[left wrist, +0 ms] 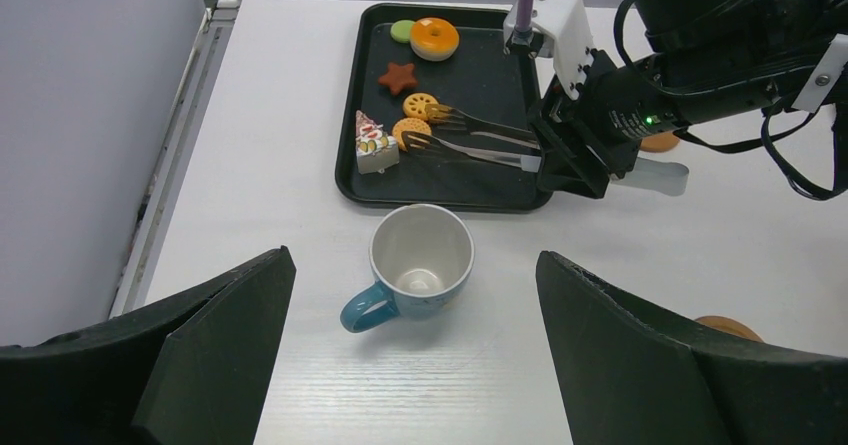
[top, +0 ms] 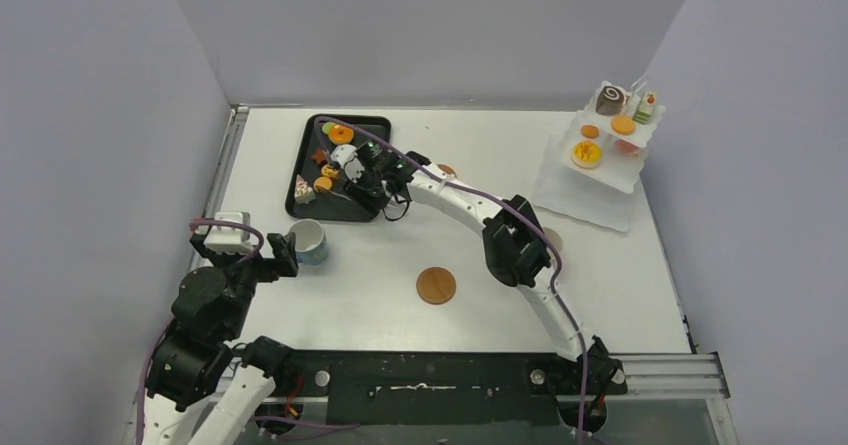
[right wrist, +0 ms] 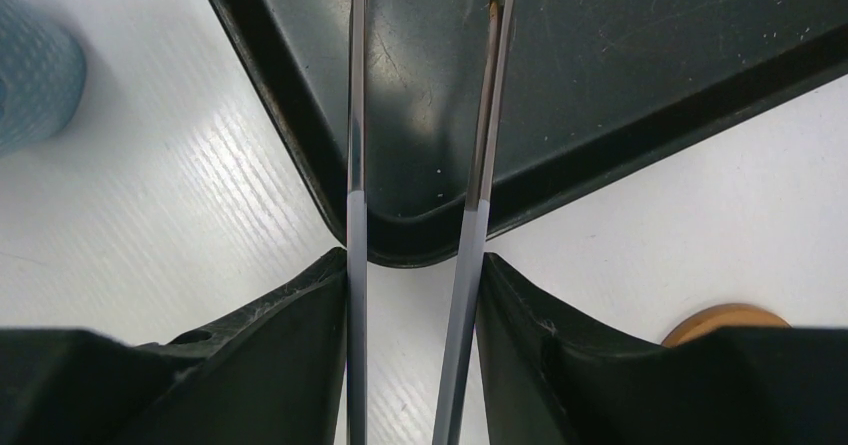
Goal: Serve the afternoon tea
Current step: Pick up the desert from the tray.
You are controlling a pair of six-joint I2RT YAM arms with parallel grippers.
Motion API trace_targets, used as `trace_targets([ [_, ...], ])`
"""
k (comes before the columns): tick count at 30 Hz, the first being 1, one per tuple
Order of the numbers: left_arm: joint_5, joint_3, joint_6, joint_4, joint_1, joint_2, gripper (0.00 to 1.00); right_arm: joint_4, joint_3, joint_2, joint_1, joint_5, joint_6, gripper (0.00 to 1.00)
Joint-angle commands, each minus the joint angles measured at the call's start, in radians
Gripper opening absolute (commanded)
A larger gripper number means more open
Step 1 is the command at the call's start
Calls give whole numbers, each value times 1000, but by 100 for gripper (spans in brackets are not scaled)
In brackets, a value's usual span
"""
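Tongs (left wrist: 480, 137) sit clamped in the right end effector (left wrist: 560, 160), its arm stretched to the far-left tray (left wrist: 480, 75), tips beside cookies (left wrist: 420, 105). Left end effector (top: 285, 255), wide, faces the blue cup (left wrist: 420, 260) near the surface's left edge.

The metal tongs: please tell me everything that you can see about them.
The tongs are long, thin and shiny, apparently metal: two flat arms ending in toothed, fork-like tips. The right gripper holds their rear part, with one finger outside each arm. They reach out over the black tray with the tips apart. One tip is beside a round cookie; whether it touches the cookie cannot be told.
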Motion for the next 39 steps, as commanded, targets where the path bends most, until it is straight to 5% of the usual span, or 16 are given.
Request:
trace_targets([
  [1,4,-5,12,52,8,-10,90,41,83,-2,14,20,-5,44],
  [39,13,-7,16,62,8,-13,90,-49,163,28,28,119,-3,44],
])
